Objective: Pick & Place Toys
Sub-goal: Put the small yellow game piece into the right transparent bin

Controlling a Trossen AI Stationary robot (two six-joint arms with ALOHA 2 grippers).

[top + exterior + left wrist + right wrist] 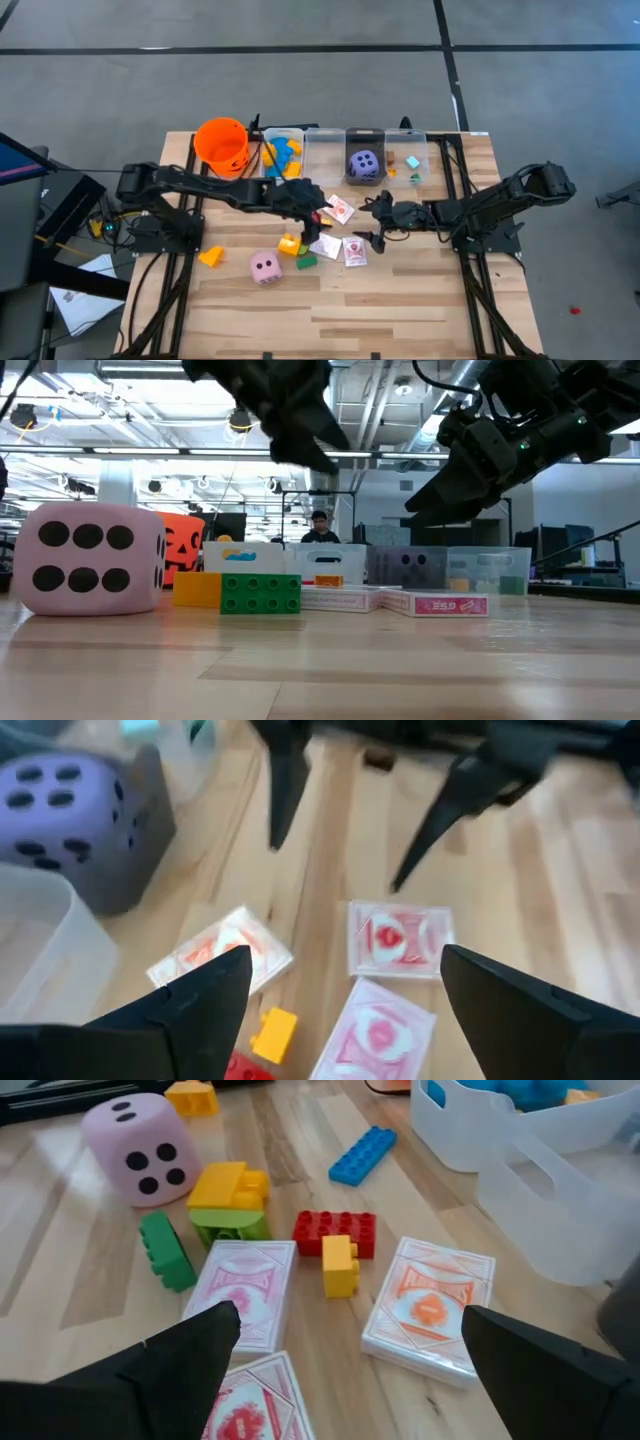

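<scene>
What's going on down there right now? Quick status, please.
Left gripper and right gripper open, empty, above the cards. Purple die binned; pink die on table. Nothing blocking.

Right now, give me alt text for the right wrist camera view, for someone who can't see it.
The open right gripper hovers above two pink-and-white cards and an orange-and-white one on a wooden table, among a red block, yellow block, green block and blue block. A pink die and clear bins lie beyond.

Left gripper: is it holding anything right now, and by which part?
Nothing is held. The left gripper hangs open above the pink-and-white cards, with only bare air between its fingers. The right gripper is open and empty too.
</scene>
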